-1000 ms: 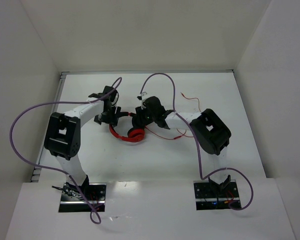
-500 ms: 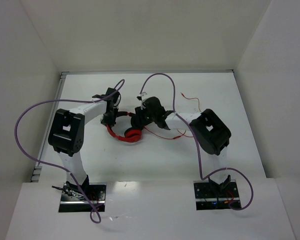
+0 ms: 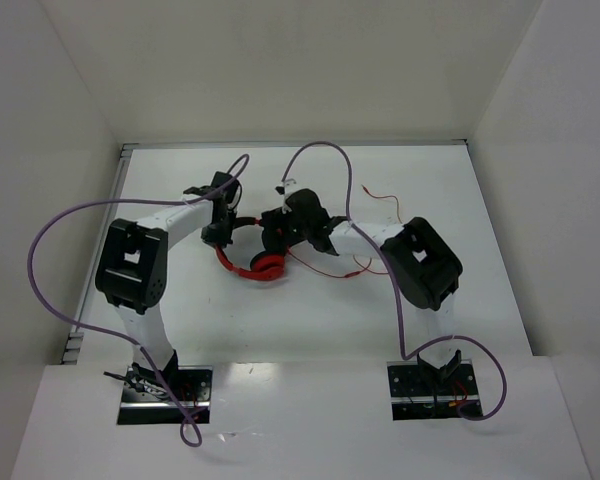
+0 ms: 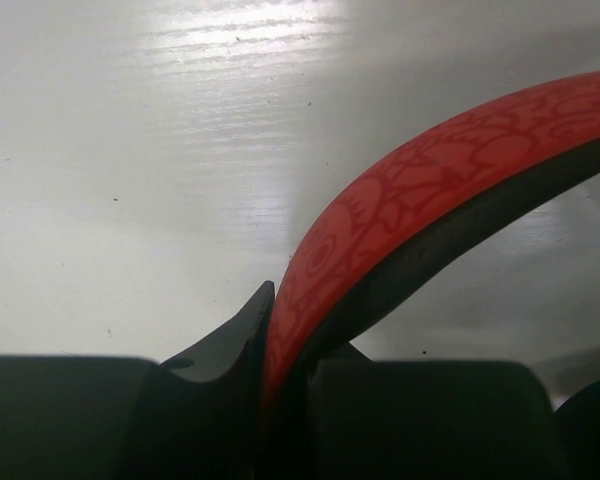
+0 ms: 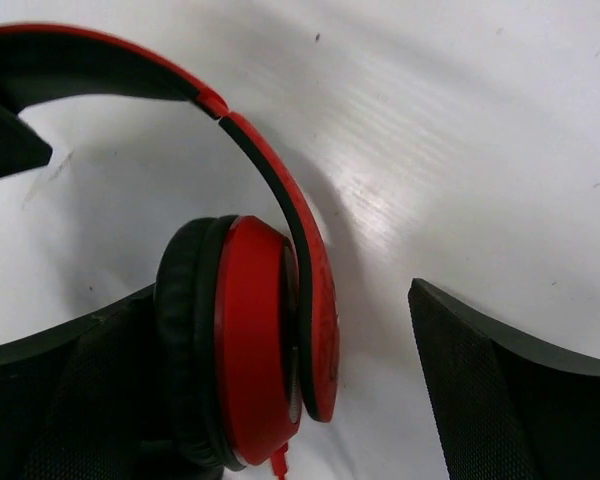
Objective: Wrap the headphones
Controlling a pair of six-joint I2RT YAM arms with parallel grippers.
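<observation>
**wristcam_dan:** Left gripper (image 4: 298, 335) first. Its jaws are clamped tight on the band of the red over-ear headphones (image 4: 430, 170), the ones with round cups, a swirly pattern on the red plastic and black padding inside the band. In the left wrist view the band climbs out of the fingers toward 2 o'clock, with the black lining on its underside.

**topview_mel:** And the right one?

**wristcam_dan:** The right gripper (image 5: 283, 288) is spread wide and isn't gripping anything. One round red cup (image 5: 250, 350) sits between the fingers. Its black ear pad (image 5: 185, 330) is close against one finger, and there's a clear gap of table before the other. The band arcs away from the cup toward 10 o'clock.

**topview_mel:** From above, the headphones are on the white table (image 3: 300, 320), about 9 o'clock of its middle. The left gripper is at their 10 o'clock and the right at their 1 o'clock. The thin red cord (image 3: 325, 272) lies loose and trails from the cup toward 3 o'clock. Another stretch shows past the right arm at about 1 o'clock. Thick purple cables (image 3: 55, 225) loop off both arms. Can't tell where the second cup is.
</observation>
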